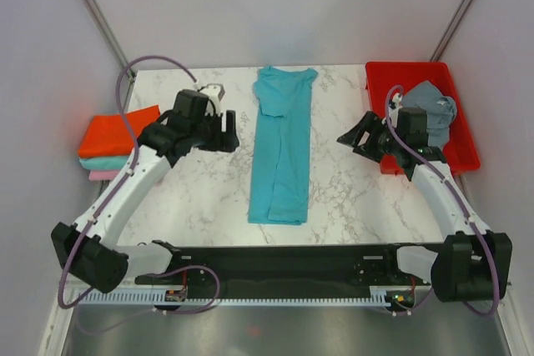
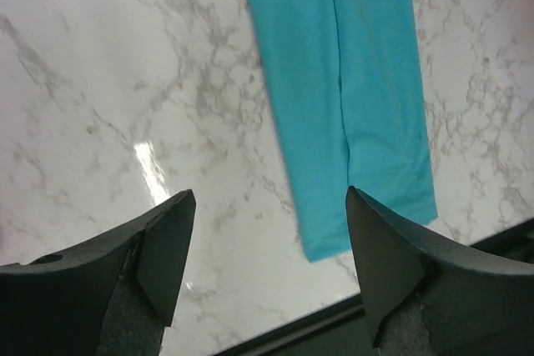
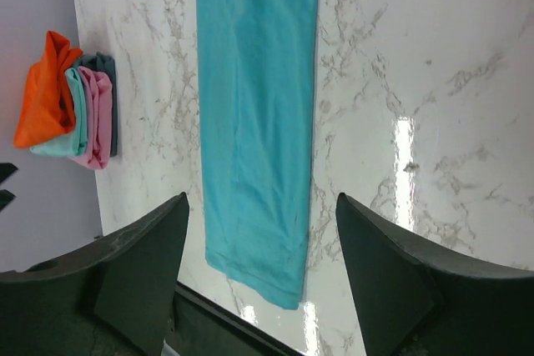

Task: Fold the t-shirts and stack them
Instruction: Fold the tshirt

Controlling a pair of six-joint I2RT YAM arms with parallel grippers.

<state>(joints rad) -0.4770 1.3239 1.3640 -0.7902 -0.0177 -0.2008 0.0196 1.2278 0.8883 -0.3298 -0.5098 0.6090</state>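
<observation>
worktop (image 1: pixel 200 198): white marble, grey veining. centre t-shirt (image 1: pixel 282 156): plain turquoise. left-edge stack, top down: orange-red shirt (image 1: pixel 117 132), teal shirt (image 1: pixel 104 162), pink shirt (image 1: pixel 102 175). far right corner: red tray (image 1: pixel 463 156), slate grey shirt (image 1: pixel 434 106) in it. all shirts single-colour.

Turquoise t-shirt (image 1: pixel 281 149) folded lengthwise, flat, centre; folded stack (image 1: pixel 117 143) far left; grey t-shirt (image 1: pixel 434 106) crumpled right.

Top view high behind, over the whole desk (image 1: pixel 200 198); wrist views close, downward; turquoise t-shirt (image 1: pixel 282 147) common to all
</observation>
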